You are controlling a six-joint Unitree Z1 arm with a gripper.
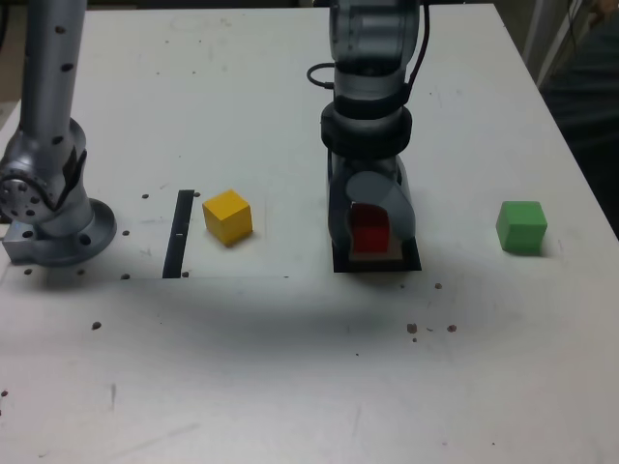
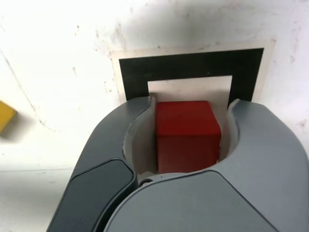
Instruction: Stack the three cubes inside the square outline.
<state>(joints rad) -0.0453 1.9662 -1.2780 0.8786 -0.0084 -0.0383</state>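
Note:
The red cube [image 1: 368, 228] [image 2: 187, 135] stands on the white centre of the square outline [image 1: 377, 264] [image 2: 193, 65]. My gripper [image 1: 370, 237] [image 2: 191, 104] reaches straight down around it, one jaw on either side. In the wrist view a thin gap shows between each jaw and the cube, so the gripper is open. The yellow cube [image 1: 227, 216] [image 2: 6, 116] lies on the table toward the exterior view's left of the outline. The green cube [image 1: 522, 227] lies toward the exterior view's right, near the table's edge.
A thin black strip [image 1: 179, 234] lies just left of the yellow cube in the exterior view. The arm's grey base [image 1: 53, 203] stands at the far left. The table's right edge [image 1: 580, 164] runs to the right of the green cube.

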